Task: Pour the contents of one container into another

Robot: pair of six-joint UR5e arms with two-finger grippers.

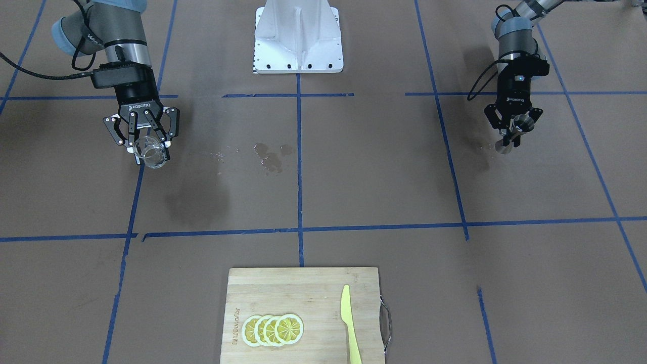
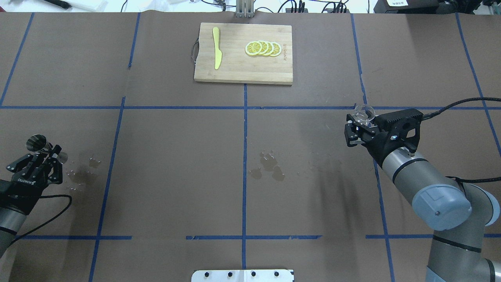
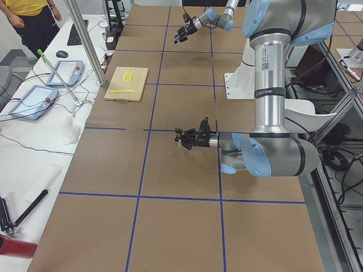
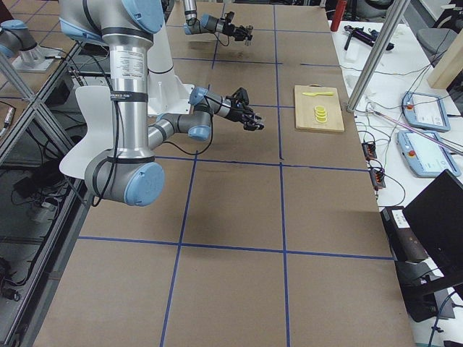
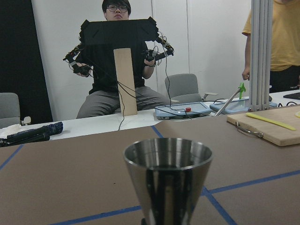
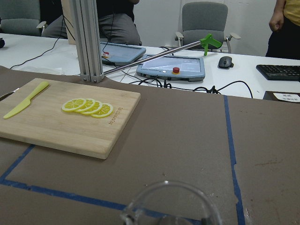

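Observation:
A small clear glass (image 1: 151,150) is held off the brown table with my right gripper (image 1: 150,145) shut on it; in the overhead view the glass (image 2: 364,113) sticks out past the right gripper (image 2: 358,124). Only its rim (image 6: 171,206) shows at the bottom of the right wrist view. The metal hourglass jigger (image 2: 37,144) is held at its waist with my left gripper (image 2: 44,153) shut on it, far over at the table's other side. In the front view the jigger (image 1: 516,130) hangs above the table. Its upper cone (image 5: 168,178) shows at the lower middle of the left wrist view, open end up.
A wooden cutting board (image 2: 235,70) at the table's far middle carries lemon slices (image 2: 263,48) and a yellow plastic knife (image 2: 216,53). Wet patches (image 2: 270,166) mark the table centre and the spot by the left gripper (image 2: 80,176). People sit and stand beyond the far edge.

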